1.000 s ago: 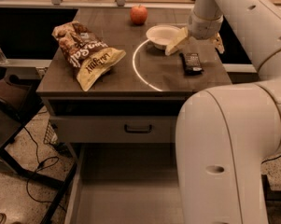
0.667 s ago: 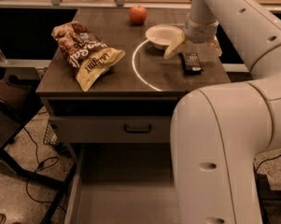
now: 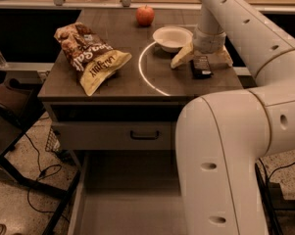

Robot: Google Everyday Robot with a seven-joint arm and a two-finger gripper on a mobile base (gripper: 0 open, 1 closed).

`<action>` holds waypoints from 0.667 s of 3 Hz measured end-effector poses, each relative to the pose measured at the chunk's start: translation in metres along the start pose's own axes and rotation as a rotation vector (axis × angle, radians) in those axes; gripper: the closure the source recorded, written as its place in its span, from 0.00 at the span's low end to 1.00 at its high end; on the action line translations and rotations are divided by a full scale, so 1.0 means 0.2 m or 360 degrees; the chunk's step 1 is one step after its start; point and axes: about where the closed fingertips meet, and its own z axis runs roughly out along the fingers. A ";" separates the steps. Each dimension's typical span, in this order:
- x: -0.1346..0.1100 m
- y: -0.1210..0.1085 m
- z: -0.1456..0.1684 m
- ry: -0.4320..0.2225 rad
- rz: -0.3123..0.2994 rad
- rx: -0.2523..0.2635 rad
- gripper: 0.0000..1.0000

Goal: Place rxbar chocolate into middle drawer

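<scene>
Has lowered the gripper (image 3: 202, 62), spread wide, astride the rxbar chocolate (image 3: 202, 68) beside the bowl (image 3: 172, 36), ready to grasp.

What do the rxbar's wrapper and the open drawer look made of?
rxbar chocolate, on the tabletop and straddled by the open gripper: dark wrapper with pale print, likely plastic film. middle drawer: smooth, matte grey floor, probably painted metal.
</scene>
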 end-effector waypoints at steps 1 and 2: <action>0.00 0.00 -0.02 0.0002 0.0001 -0.0001 0.30; -0.01 0.00 -0.06 0.0002 0.0001 -0.0001 0.52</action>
